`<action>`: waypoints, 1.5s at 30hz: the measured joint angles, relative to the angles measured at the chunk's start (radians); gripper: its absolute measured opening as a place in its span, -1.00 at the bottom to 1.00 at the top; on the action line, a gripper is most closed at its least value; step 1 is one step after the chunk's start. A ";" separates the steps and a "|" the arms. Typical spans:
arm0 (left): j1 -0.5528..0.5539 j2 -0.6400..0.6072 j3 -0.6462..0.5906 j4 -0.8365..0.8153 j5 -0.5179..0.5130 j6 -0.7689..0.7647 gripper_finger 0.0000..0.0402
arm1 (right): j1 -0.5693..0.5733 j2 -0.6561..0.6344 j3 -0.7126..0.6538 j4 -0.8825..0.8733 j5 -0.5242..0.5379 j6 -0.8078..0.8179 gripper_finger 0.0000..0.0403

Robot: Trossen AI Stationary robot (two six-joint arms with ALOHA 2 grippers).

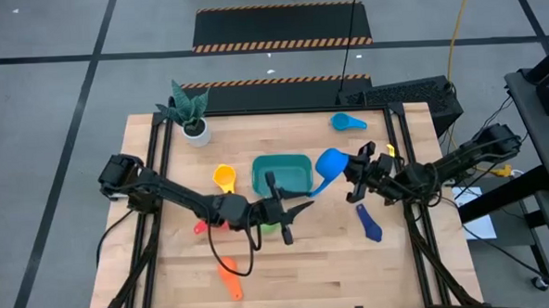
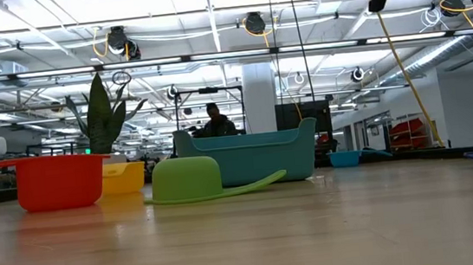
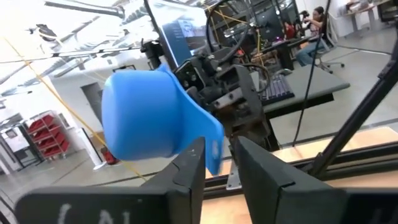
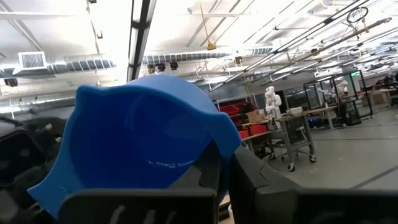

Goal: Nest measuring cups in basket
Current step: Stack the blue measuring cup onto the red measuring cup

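My right end effector [image 1: 357, 172] is clamped on the rim of the blue measuring cup [image 1: 330, 161], holding it in the air just beside the basket's [image 1: 282, 173] right rim, handle running away toward my left end effector. In the right wrist view the cup [image 4: 140, 140] fills the frame right ahead of my shut fingers [image 4: 186, 199]. My left end effector [image 1: 300, 209] sits at the basket's near right corner, pointing at that same cup; in the left wrist view its fingers [image 3: 186, 168] stand a little apart with the tip of the cup's handle [image 3: 211, 134] showing between and just beyond them. Whether they touch it I cannot tell. The relation that counts: the basket lies to the left of the held cup, the cup's long axis diagonal to the counter [image 1: 353, 262], and the right arm is the nearer carrier. Other cups wait on the counter: yellow [image 1: 224, 178] left of the basket, green [image 2: 186, 179] and red [image 2: 60, 182] near my left arm, orange [image 1: 230, 279] at the front, light blue [image 1: 348, 122] at the back, dark blue [image 1: 368, 221] on the right.
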 joint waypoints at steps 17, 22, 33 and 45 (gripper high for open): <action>0.001 -0.001 0.000 -0.034 -0.027 0.018 -0.93 | -0.015 0.061 0.023 0.005 0.003 0.019 -0.99; -0.006 -0.010 0.000 -0.045 -0.051 -0.024 -0.97 | -0.015 0.061 0.023 0.005 0.008 -0.016 -0.95; -0.060 -0.214 -0.010 -0.277 -0.051 -0.217 -0.96 | 0.048 0.040 0.024 0.008 0.001 -0.407 -0.29; -0.082 -0.601 -0.456 0.000 -0.042 -0.383 -0.97 | 0.116 0.005 0.033 -0.011 0.081 -0.602 0.02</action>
